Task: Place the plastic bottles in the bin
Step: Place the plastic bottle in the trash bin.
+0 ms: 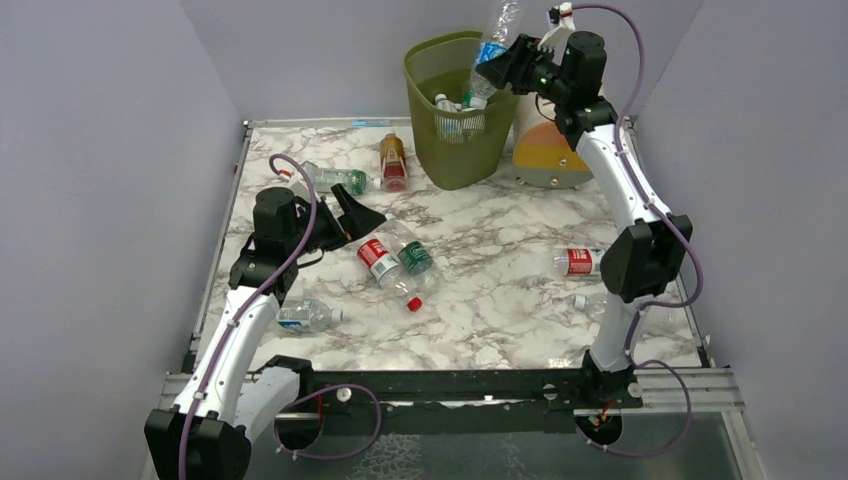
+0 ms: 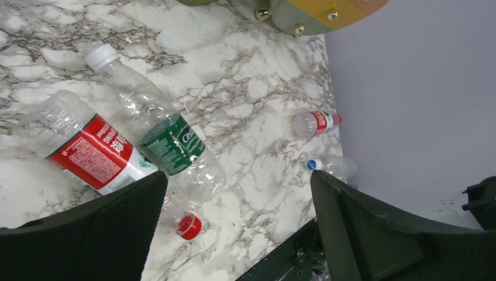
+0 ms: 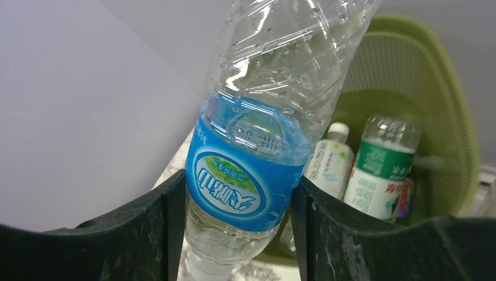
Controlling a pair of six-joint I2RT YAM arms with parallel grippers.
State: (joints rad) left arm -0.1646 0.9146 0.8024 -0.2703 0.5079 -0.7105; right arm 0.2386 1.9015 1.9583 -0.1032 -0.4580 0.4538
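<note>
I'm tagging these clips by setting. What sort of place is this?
Likely a robotics lab test cell: plain grey walls box in a marble-print table, two robot arms are bolted at its near edge, and plastic bottles lie strewn near a green mesh bin.

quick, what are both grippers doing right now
Left gripper: open, holding nothing.
Right gripper: shut on the blue-label bottle, over the bin.
</note>
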